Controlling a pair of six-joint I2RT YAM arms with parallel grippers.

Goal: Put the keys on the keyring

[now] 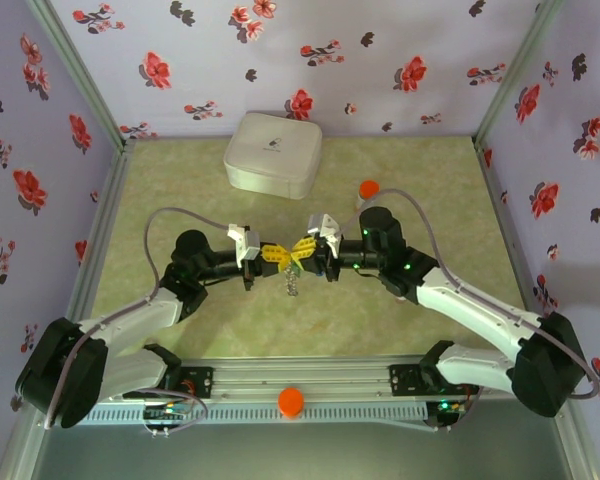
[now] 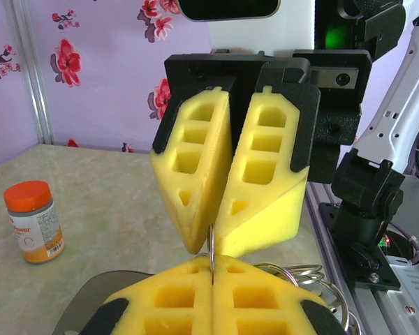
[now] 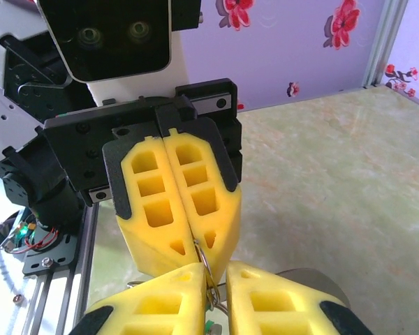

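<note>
Both grippers meet tip to tip above the middle of the table. My left gripper (image 1: 278, 254) (image 2: 211, 264) is shut on a thin metal ring, the keyring (image 2: 211, 241) (image 3: 204, 255), which stands on edge between its yellow pads. My right gripper (image 1: 305, 250) (image 3: 216, 271) faces it with a narrow gap between its fingertips. The ring's far side sits in that gap, against one finger (image 3: 185, 279). A small bundle of metal loops (image 2: 314, 276) (image 1: 293, 282) hangs below the grip. A bit of a green key head (image 3: 211, 326) shows low between the right fingers.
A white rounded box (image 1: 273, 153) sits at the back of the table. An orange-capped bottle (image 1: 368, 188) (image 2: 33, 221) stands behind the right arm. An orange cap (image 1: 291, 401) lies on the front rail. Floral walls enclose three sides.
</note>
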